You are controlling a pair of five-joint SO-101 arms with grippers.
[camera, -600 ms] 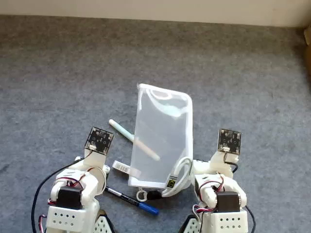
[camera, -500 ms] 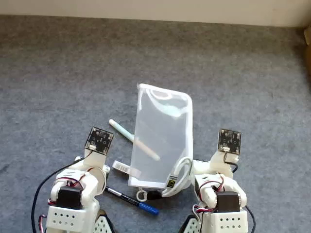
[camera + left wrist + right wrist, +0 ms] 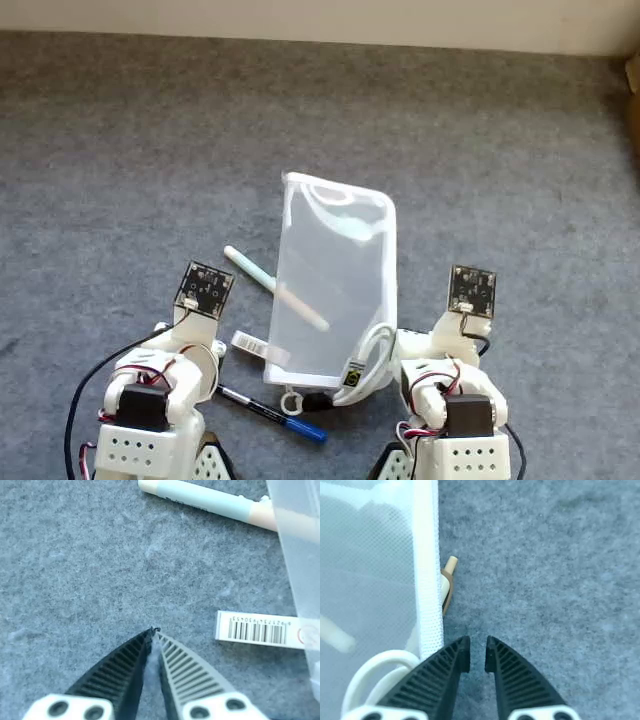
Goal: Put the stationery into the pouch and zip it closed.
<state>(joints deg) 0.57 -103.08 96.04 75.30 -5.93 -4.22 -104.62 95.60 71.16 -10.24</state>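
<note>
High view: nothing has moved in the last half second, and both arms sit parked, so packing seems not yet begun. The pouch (image 3: 335, 290) lies flat on the carpet (image 3: 120, 150) between them. A highlighter (image 3: 248, 267) pokes out on the left arm's side. Left tool (image 3: 152, 636) is pinched shut, empty. Right tool (image 3: 477, 654) is a crack open and empty, beside the pouch's edge.

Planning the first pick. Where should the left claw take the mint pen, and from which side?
Probably the mint pen at its exposed barrel, from above, left claw set across it: it lies flat on the carpet, its other end covered by the pouch.
</note>
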